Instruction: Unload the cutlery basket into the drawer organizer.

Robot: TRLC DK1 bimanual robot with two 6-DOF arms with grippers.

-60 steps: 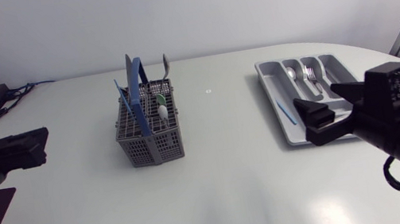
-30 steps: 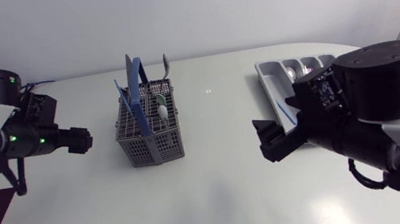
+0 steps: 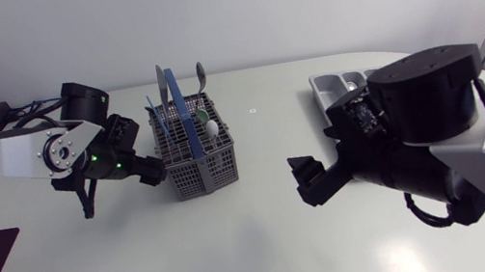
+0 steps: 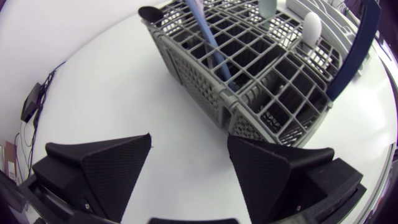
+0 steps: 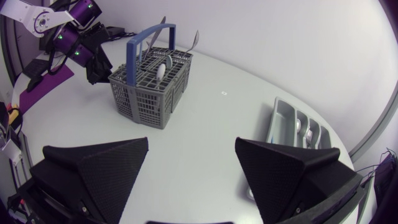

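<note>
The cutlery basket [image 3: 198, 153] stands on the surface [image 3: 242, 253] at the upper middle of the head view, a little left of centre, with cutlery pieces [image 3: 207, 124] upright in its compartments. The left arm [image 3: 2, 159] comes in from the left edge. Its left pincer [image 3: 155, 169] sits just left of the basket, whose near corner lies just ahead of the fingers. The drawer organizer [image 3: 335, 92] lies at the upper right, partly hidden behind the right arm [image 3: 436, 125], and utensils [image 5: 299, 128] rest in its compartments. The right pincer [image 3: 309, 182] is right of centre, between basket and organizer, well apart from the basket.
</note>
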